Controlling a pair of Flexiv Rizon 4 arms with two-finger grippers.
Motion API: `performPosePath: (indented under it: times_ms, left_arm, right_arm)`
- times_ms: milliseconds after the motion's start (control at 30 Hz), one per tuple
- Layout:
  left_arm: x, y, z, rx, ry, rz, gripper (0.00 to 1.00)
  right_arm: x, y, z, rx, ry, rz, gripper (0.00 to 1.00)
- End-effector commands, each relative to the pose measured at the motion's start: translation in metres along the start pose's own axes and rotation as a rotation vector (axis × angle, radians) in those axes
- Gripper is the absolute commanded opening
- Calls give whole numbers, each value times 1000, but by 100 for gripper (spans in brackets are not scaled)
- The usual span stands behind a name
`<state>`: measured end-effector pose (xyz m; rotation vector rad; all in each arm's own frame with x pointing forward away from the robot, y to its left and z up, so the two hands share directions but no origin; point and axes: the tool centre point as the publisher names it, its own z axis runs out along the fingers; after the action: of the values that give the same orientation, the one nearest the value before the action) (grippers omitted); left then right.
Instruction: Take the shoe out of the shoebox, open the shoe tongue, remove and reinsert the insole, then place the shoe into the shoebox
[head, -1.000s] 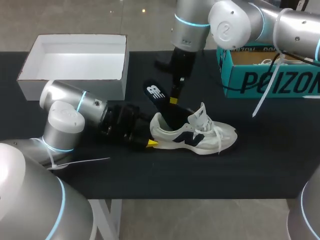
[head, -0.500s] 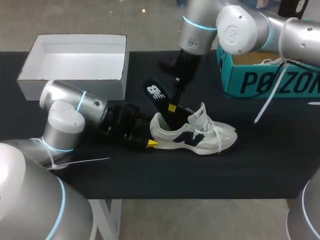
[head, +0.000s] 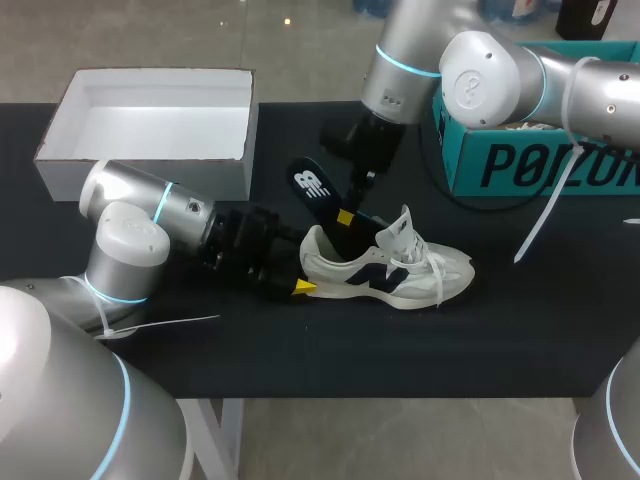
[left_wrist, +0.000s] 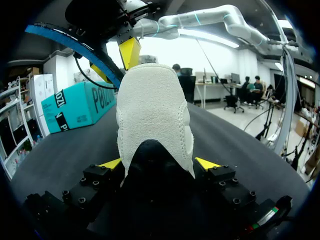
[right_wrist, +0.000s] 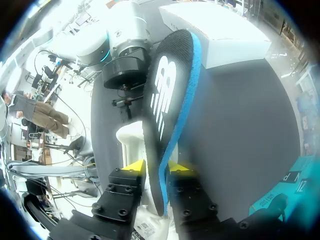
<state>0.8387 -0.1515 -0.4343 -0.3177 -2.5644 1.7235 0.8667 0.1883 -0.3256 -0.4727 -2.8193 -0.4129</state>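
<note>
White and navy, the one shoe (head: 385, 270) on the table stands upright on its sole on the black tabletop (head: 520, 330). Its long axis runs across the table. The toe points to my right and the heel to my left. The tongue stands up above the loose white laces.

My left gripper (head: 300, 285) lies low on the table behind the heel. In the left wrist view its two yellow fingertips (left_wrist: 207, 163) press on the heel from either side, so it is clenched on the shoe (left_wrist: 152, 120).

One dark insole (head: 322, 205) with a blue edge stands aslant. Its lower end is inside the shoe's opening. Its upper end leans away from the toe, up and back toward the white box (head: 150, 125). Its long axis slants off to the upper left, across the shoe's length in the left wrist view.

My right arm comes in over the far side of the table. My right gripper (head: 345, 215) is just above the shoe's opening. In the right wrist view the gripper (right_wrist: 156, 167) has one yellow tip on each face of the insole (right_wrist: 167, 100), pinching it near the lower end.

Two boxes are on the table. The white box is open, at the far left. A teal shoebox (head: 530, 150) is at the far right. Both are well apart from the shoe.
</note>
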Motion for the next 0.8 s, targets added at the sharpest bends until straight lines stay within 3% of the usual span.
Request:
performPosePath:
  times_ms: [33, 367, 533, 633, 767, 800]
  left_arm:
    - [1, 2, 2, 0, 0, 0, 0]
    - [1, 2, 2, 0, 0, 0, 0]
    - [1, 2, 2, 0, 0, 0, 0]
    - [1, 2, 2, 0, 0, 0, 0]
    - [1, 2, 2, 0, 0, 0, 0]
    - [1, 2, 2, 0, 0, 0, 0]
  right_arm:
    - [0, 1, -5, -6, -7, -7, 0]
    - [0, 12, -28, -52, -30, -23, 0]
    - [-7, 28, -69, -115, -74, -36, 0]
    - [-11, 39, -106, -146, -122, -40, 0]
    - [-9, 38, -150, -191, -156, 23, 0]
    - [-9, 38, -150, -191, -156, 23, 0]
